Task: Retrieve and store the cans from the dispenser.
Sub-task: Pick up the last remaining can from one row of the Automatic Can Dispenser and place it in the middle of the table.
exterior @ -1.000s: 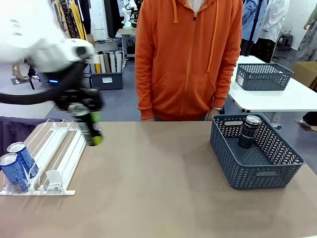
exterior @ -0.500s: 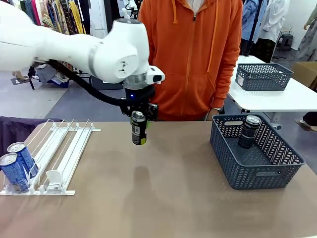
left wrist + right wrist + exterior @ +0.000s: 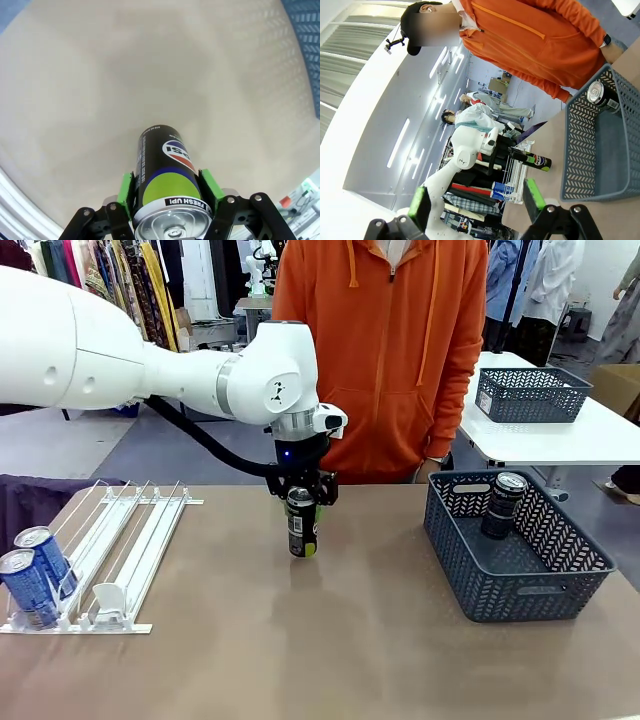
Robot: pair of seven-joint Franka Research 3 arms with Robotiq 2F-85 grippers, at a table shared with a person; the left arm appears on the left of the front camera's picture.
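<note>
Black, green-banded slim can (image 3: 302,532) sits mid-table, clamped in my left claw (image 3: 170,192); my wrist view reads its "FRESH UP!" print. Grey lattice basket (image 3: 520,592) at three o'clock holds one dark can (image 3: 503,506); white rail dispenser (image 3: 135,540) at nine, two blue cans (image 3: 35,575).

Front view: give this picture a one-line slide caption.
Left gripper holds a dark can upright mid-table, between the dispenser and a basket containing another can.

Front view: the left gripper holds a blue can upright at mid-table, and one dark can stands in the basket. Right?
Wrong colour: the can in the left gripper is black with a yellow-green band, not blue, as the left wrist view shows. The rest stands.
</note>
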